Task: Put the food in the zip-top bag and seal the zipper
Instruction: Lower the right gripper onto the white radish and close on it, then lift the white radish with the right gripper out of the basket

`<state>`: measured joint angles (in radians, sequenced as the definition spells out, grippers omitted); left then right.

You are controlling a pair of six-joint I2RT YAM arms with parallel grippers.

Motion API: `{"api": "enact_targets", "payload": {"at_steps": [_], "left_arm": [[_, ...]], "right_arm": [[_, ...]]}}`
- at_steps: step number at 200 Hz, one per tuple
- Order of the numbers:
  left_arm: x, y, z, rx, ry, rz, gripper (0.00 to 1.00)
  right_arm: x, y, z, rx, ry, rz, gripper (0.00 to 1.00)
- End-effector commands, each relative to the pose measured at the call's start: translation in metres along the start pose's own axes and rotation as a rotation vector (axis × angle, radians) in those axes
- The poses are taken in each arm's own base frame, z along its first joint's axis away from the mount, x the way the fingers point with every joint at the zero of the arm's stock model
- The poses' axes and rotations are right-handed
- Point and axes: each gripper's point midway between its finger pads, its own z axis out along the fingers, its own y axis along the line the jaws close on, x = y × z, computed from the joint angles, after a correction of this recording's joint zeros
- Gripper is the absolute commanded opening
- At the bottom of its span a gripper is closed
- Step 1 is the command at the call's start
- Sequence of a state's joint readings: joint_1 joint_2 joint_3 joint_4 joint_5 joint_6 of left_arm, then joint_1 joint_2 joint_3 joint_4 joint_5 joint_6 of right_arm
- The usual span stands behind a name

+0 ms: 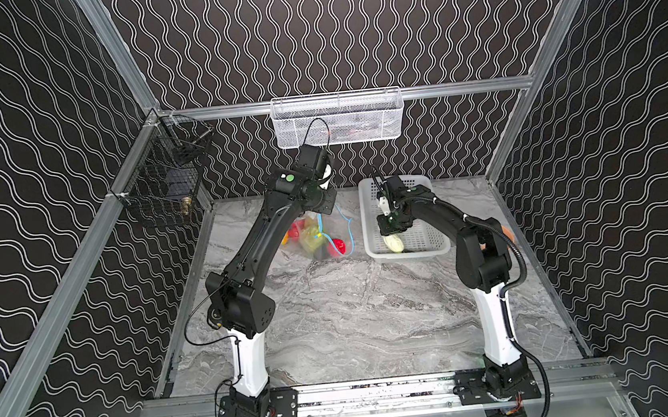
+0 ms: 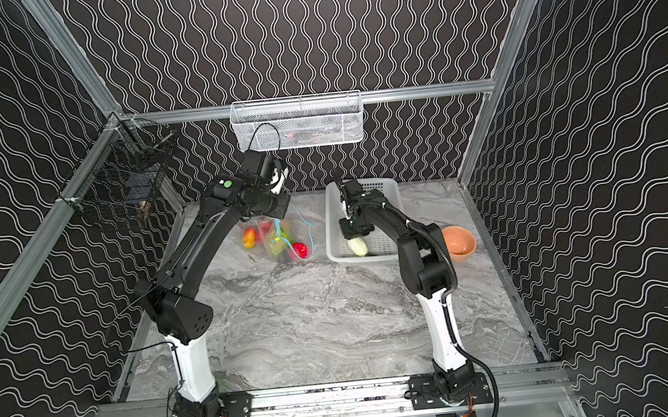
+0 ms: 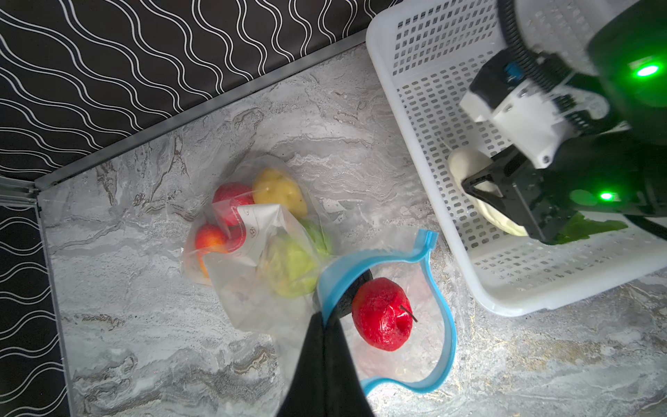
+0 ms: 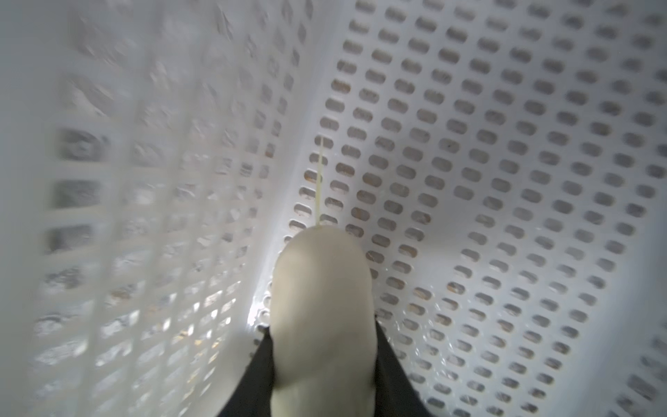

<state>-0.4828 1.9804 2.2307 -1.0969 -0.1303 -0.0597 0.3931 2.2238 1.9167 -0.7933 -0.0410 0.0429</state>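
While my left tool (image 3: 323, 319) pinches the zipper (image 3: 448, 325), my right tool (image 4: 323, 337) clamps the white vegetable (image 4: 321, 285); best lifted straight up.

Black walls (image 1: 348, 28) with white wavy lines are framed by aluminium rails (image 1: 458, 88); a grey marbled tabletop (image 1: 356, 324) is enclosed, and a white mesh basket (image 1: 339, 127) is hung behind
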Motion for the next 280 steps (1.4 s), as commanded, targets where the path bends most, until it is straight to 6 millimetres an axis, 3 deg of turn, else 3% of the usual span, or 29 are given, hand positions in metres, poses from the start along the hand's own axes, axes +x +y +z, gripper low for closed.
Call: {"api": "enact_targets", "payload": {"at_steps": [1,32,82,89,93,143,204,280], "left_arm": [[-0.004,0.001,-0.008,-0.006,-0.022,-0.007,0.00],[-0.002,0.000,-0.012,0.004,-0.029,-0.009,0.00],[-0.001,-0.002,-0.017,0.019,-0.034,-0.011,0.00],[-0.001,-0.002,-0.018,0.019,-0.035,-0.011,0.00],[0.000,-0.002,-0.018,0.019,-0.035,-0.011,0.00],[-0.001,-0.002,-0.020,0.020,-0.039,-0.009,0.00],[0.000,-0.004,-0.021,0.021,-0.041,-0.006,0.00],[0.001,-0.004,-0.015,0.020,-0.027,-0.008,0.00]], "right_arm": [[-0.012,0.002,-0.012,-0.022,-0.059,0.042,0.14],[-0.026,0.004,-0.030,-0.062,-0.141,0.111,0.08],[-0.051,0.017,-0.091,-0.239,-0.386,0.209,0.03],[-0.051,0.017,-0.092,-0.251,-0.405,0.222,0.03],[-0.054,0.018,-0.107,-0.262,-0.443,0.223,0.03],[-0.057,0.020,-0.160,-0.341,-0.701,0.268,0.04],[-0.059,0.019,-0.172,-0.365,-0.749,0.295,0.01],[-0.065,0.018,-0.200,-0.410,-0.890,0.327,0.00]]}}
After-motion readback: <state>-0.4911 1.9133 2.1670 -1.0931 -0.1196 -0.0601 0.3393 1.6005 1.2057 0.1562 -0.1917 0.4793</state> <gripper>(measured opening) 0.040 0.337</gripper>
